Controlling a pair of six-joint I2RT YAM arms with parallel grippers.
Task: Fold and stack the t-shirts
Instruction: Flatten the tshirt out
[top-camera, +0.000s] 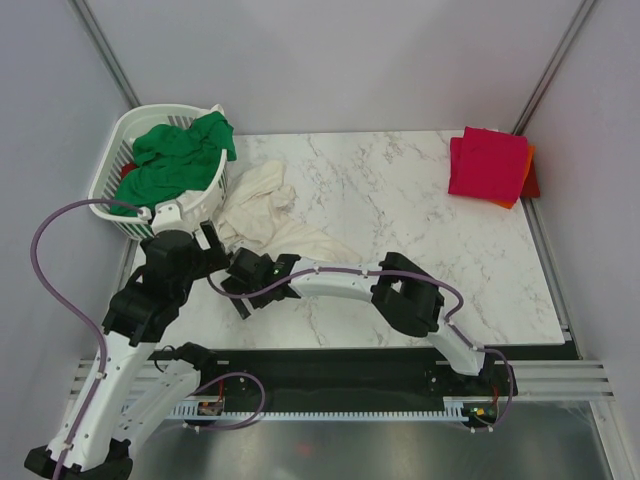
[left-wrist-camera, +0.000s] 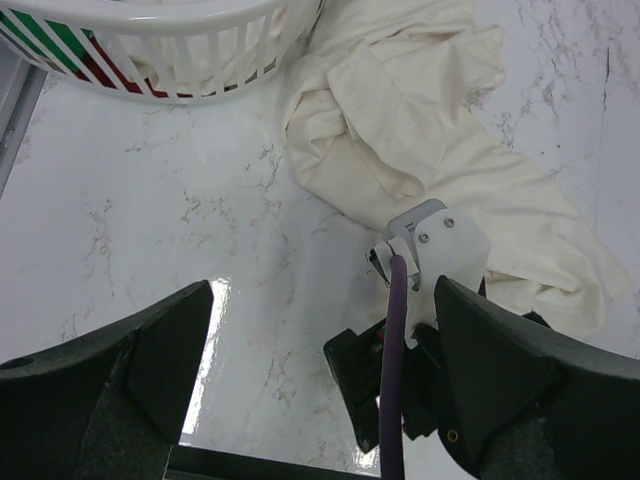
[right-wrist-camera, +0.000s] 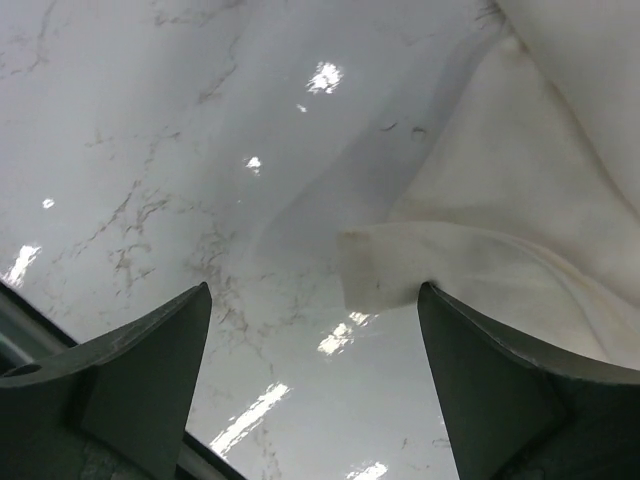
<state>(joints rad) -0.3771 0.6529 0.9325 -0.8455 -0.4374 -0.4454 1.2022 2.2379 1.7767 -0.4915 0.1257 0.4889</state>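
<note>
A crumpled cream-white t-shirt (top-camera: 265, 210) lies on the marble table beside the basket. It also shows in the left wrist view (left-wrist-camera: 420, 140) and the right wrist view (right-wrist-camera: 540, 200). A bright green t-shirt (top-camera: 175, 160) lies in the white basket (top-camera: 105, 180). A folded crimson-pink t-shirt (top-camera: 487, 165) lies on an orange one (top-camera: 520, 190) at the far right. My right gripper (right-wrist-camera: 315, 320) is open low over the table, with a corner of the cream shirt by its right finger. My left gripper (left-wrist-camera: 320, 350) is open and empty, just above the right gripper's wrist.
The white slotted basket (left-wrist-camera: 150, 50) stands at the table's far left corner, with red and green cloth showing through its slots. A purple cable (left-wrist-camera: 395, 370) runs across the left wrist view. Grey walls enclose the table on three sides.
</note>
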